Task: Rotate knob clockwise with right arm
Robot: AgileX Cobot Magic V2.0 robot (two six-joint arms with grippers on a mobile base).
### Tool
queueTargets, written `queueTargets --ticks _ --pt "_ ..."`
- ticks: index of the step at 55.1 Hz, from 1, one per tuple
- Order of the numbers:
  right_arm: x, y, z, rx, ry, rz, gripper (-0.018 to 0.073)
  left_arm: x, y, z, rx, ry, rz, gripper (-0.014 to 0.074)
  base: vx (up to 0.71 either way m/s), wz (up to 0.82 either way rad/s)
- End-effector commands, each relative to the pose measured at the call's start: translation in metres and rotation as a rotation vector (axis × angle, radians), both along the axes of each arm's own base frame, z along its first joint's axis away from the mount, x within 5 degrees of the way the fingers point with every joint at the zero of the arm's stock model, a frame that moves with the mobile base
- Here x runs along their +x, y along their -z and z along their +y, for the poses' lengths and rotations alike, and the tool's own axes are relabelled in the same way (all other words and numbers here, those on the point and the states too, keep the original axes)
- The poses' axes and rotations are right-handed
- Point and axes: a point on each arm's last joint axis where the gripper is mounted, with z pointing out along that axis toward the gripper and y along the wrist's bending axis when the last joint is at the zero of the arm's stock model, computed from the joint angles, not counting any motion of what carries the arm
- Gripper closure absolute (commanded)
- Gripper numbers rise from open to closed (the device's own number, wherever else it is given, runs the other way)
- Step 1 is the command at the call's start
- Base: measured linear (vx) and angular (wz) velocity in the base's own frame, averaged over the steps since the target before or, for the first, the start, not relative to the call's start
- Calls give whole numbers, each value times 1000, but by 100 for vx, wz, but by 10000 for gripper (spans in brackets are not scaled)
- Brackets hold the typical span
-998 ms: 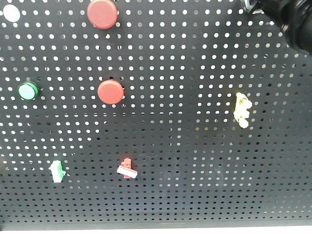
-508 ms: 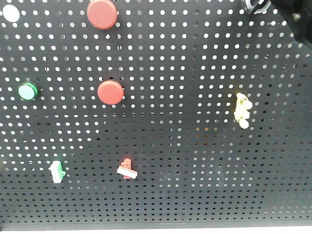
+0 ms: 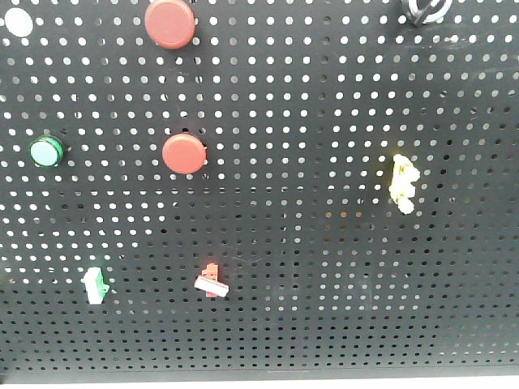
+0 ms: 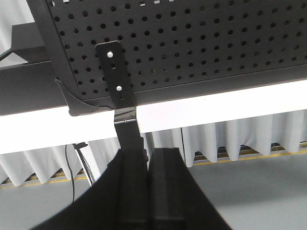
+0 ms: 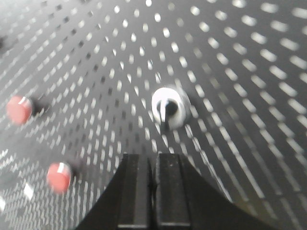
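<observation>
Where frame crops, knob (image 3: 425, 10) half-hidden, blurred

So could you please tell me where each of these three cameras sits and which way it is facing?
Exterior front-facing: faces the perforated panel head-on; the knob sits at the top edge, none of the robot shows.
Left wrist: sits in front of the panel's lower edge, looking forward and down past its mounting bracket; the left pincer shows, shut and empty.
Right wrist: hangs in front of the panel, aimed at the knob; the right pincer shows, shut, short of it.
Front and right-wrist views share the knob and two red buttons.
</observation>
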Motion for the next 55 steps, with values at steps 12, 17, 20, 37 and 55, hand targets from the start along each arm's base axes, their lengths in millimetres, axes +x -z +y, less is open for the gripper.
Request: queueTargets --ticks 12,17,20,37,55 --pt "-25 -1 -12 17 28 -88 421 1 1 -1 -9 13 -67 603 0 0" --pt "-25 -2 -12 18 28 -90 421 1 1 -1 -9 13 -67 603 0 0" --pt "-25 -2 -12 19 29 -91 421 1 1 -1 -9 13 -67 603 0 0" --pt "-73 0 -40 -393 333 -197 421 1 1 -1 -9 13 -67 603 0 0" --pt "-102 108 -54 -557 537 -77 470 1 1 -1 -9 13 -67 603 0 0"
